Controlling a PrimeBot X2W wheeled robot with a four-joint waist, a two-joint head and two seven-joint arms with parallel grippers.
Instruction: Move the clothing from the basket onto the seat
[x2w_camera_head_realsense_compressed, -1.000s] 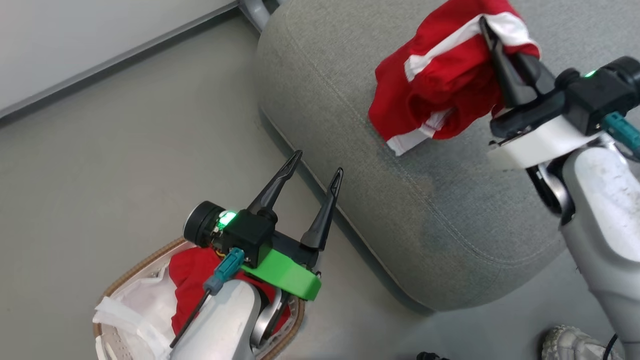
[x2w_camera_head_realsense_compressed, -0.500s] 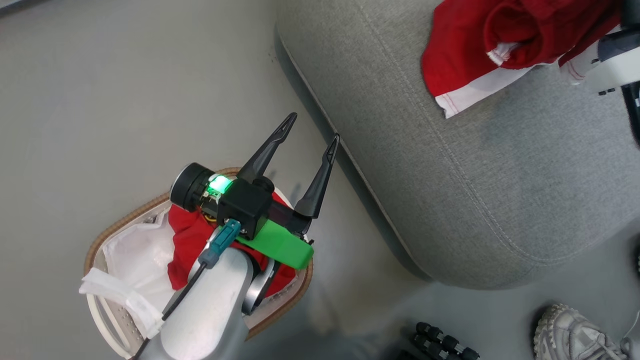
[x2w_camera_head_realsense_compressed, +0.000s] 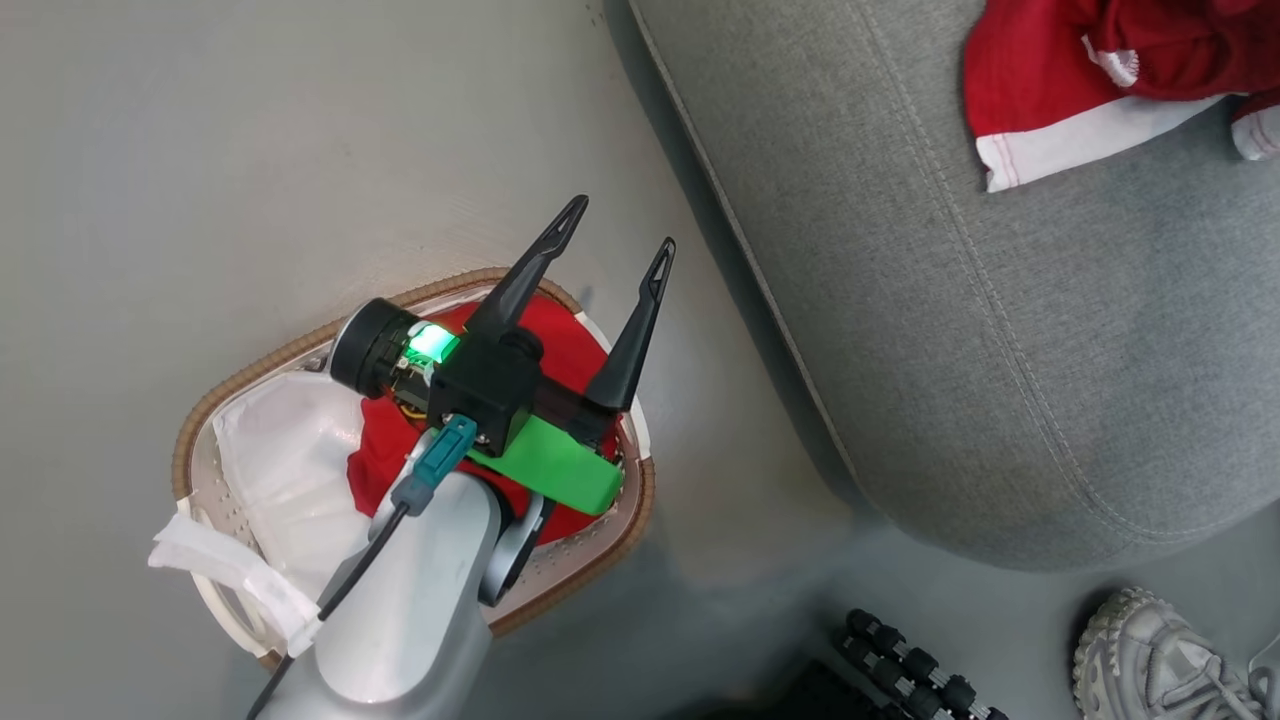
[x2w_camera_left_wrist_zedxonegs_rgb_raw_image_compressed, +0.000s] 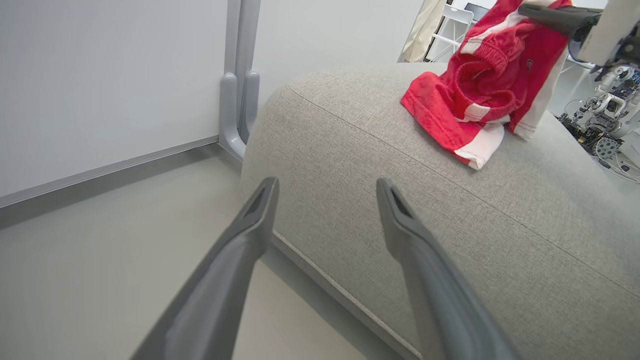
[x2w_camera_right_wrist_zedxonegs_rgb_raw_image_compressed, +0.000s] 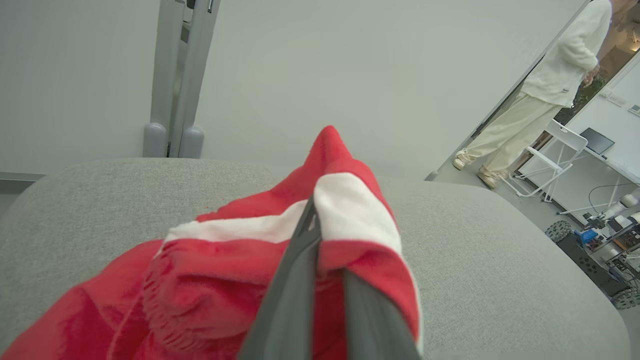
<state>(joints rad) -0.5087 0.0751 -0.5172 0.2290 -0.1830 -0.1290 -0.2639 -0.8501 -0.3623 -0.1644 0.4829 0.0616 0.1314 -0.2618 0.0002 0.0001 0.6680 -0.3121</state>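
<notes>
Two red garments lie well apart. The white-banded garment (x2w_camera_head_realsense_compressed: 1050, 90) drapes on the grey seat (x2w_camera_head_realsense_compressed: 1000, 350), its upper fold pinched between the closed fingers of the right end effector (x2w_camera_right_wrist_zedxonegs_rgb_raw_image_compressed: 322, 250). The plain red garment (x2w_camera_head_realsense_compressed: 575, 350) sits in the basket (x2w_camera_head_realsense_compressed: 250, 365) on the floor. Above it, the left end effector (x2w_camera_head_realsense_compressed: 620, 227) hangs spread wide, holding nothing.
</notes>
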